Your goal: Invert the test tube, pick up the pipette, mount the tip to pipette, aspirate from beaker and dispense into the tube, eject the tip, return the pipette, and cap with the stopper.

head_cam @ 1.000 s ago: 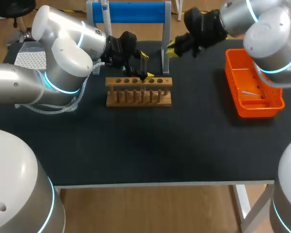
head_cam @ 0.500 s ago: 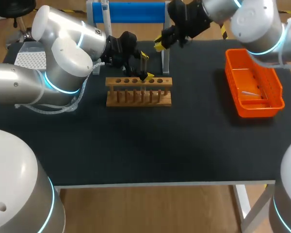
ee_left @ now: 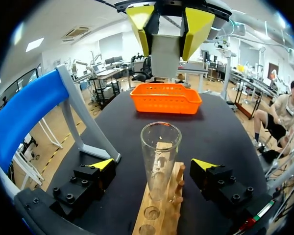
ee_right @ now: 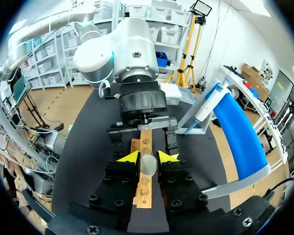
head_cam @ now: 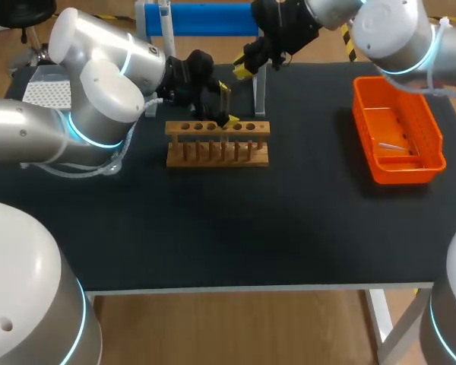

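Your right hand [head_cam: 242, 70] clamps the stopper [ee_left: 165, 56]; your left hand [ee_left: 154, 165] stands open around the test tube [ee_left: 159, 152], so pushing askew may tip it.

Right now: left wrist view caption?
Open left fingers flank the racked test tube; right fingers hold the stopper above it.

The right gripper [ee_right: 148, 157] pinched a pale round stopper [ee_right: 148, 165] between its two yellow tips. Right under it lay the wooden rack [ee_right: 143, 193] with its row of holes, on the black table [ee_right: 85, 161]. Ahead, the left arm [ee_right: 132, 49] faced it, with the left gripper [ee_right: 144, 139] over the rack's far end. A blue stand [ee_right: 237, 132] stood beside the rack.
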`<state>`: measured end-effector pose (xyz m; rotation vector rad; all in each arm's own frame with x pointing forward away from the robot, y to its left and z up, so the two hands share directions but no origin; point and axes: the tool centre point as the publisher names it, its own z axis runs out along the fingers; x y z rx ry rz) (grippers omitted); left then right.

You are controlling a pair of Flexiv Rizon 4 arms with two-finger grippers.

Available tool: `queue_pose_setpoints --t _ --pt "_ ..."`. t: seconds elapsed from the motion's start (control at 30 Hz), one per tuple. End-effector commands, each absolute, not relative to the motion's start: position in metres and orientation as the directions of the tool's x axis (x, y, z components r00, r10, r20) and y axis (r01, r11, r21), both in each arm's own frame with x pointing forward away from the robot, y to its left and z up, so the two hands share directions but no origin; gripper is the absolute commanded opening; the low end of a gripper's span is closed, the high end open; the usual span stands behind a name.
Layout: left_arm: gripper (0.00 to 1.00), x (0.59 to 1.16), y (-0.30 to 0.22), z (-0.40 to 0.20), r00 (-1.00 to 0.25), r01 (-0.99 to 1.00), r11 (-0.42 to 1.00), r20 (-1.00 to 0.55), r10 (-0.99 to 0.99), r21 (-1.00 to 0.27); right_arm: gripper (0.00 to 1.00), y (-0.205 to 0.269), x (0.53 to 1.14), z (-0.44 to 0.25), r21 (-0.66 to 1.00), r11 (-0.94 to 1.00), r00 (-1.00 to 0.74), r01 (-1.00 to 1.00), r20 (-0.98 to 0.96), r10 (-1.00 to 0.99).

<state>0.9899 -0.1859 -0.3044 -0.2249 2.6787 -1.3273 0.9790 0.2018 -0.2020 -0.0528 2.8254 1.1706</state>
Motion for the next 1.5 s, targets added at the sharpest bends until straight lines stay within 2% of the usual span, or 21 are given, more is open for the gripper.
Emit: queue_pose_setpoints --t 0.03,1.5 --pt "1.0 0.987 -0.182 -0.301 -0.976 -0.075 0.599 -0.064 -0.207 -0.798 0.0 0.206 0.982 -0.201 0.699 0.712 -0.996 -0.064 -0.084 -0.008" --pt "1.0 0.986 -0.176 -0.3 -0.971 -0.085 0.604 -0.07 -0.228 -0.792 0.0 0.228 0.974 -0.222 0.704 0.708 -0.998 -0.06 -0.047 -0.037"
